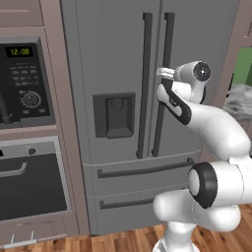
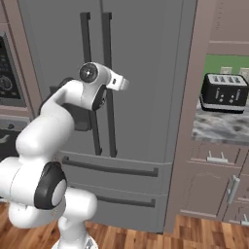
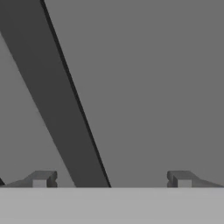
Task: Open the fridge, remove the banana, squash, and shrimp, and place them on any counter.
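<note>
The fridge (image 1: 118,59), a tall grey French-door unit with long dark vertical handles and a dark dispenser recess in its left door, is standing shut at the centre of both base views, its two lower drawers closed as well. To its left a black-fronted wall oven (image 1: 24,83) is sitting in mauve-brown cabinetry; to its right a grey-and-white marbled stone counter (image 2: 219,127) is carrying a black toaster (image 2: 224,92). The white arm is rising from the base, folding at the elbow and reaching forward at mid-door height, its wrist pointing the hand at the right door's handle (image 1: 163,83). In the hand view that dark handle bar (image 3: 57,100) is running diagonally, slanting down between the fingers, so the hand is rolled relative to it. The gripper (image 3: 111,179) is holding its two small dark fingertips wide apart, gripping nothing. Opening the door looks like the step in hand; doing it well likely means rolling the wrist until the fingers straddle the bar squarely, advancing, then closing before pulling outward along the door's arc.
</note>
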You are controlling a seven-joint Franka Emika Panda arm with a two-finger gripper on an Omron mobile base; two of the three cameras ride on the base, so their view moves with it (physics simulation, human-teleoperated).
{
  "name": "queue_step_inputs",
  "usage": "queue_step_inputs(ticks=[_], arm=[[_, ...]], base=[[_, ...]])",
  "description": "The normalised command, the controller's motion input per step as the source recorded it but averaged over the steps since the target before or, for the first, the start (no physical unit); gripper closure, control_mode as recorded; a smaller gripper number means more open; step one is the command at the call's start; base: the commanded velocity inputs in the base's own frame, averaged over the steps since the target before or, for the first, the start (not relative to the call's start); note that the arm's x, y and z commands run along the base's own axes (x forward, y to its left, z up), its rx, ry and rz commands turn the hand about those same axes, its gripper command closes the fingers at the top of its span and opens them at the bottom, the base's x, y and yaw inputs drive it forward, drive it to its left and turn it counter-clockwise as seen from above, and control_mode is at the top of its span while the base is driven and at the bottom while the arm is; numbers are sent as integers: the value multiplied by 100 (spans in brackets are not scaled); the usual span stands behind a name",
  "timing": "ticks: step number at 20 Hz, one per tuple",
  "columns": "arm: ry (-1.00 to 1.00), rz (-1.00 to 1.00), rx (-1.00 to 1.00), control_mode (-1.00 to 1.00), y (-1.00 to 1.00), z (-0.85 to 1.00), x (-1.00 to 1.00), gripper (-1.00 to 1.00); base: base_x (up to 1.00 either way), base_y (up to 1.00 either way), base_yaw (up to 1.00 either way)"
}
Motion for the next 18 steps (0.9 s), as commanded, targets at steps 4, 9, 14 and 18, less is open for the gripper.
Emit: queue_step_inputs(ticks=[4, 9, 14, 18], arm=[[0, 0, 0, -100, 16, 0, 49, -100], [0, 0, 0, -100, 9, 0, 60, -100], [0, 0, 1, -100, 0, 0, 70, -100], [0, 0, 0, -100, 0, -10, 57, -100]], base=[[0, 0, 0], [0, 0, 0], [0, 0, 0], [0, 0, 0]])
